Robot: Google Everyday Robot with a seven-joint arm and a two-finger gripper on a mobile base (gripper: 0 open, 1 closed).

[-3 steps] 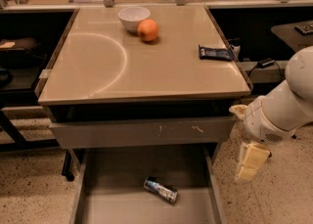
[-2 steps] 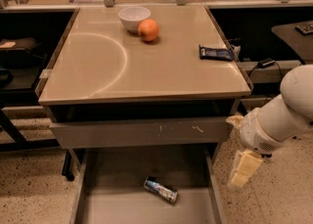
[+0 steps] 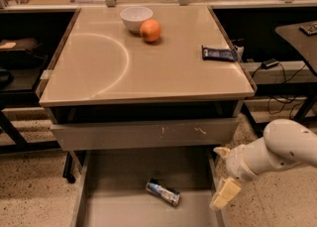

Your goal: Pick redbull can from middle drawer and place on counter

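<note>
The redbull can lies on its side on the flat bottom of the open middle drawer, near the middle, slightly right. My gripper hangs from the white arm at the drawer's right wall, to the right of the can and apart from it, its pale fingers pointing down. The beige counter with its pale arc mark lies above the drawer.
On the counter stand a white bowl and an orange at the back, and a flat dark-blue snack packet near the right edge. A grey drawer front with white scratches sits above the open drawer. Dark tables flank both sides.
My arm and gripper have moved down and to the left, closer to the drawer's right wall. The can has not moved.
</note>
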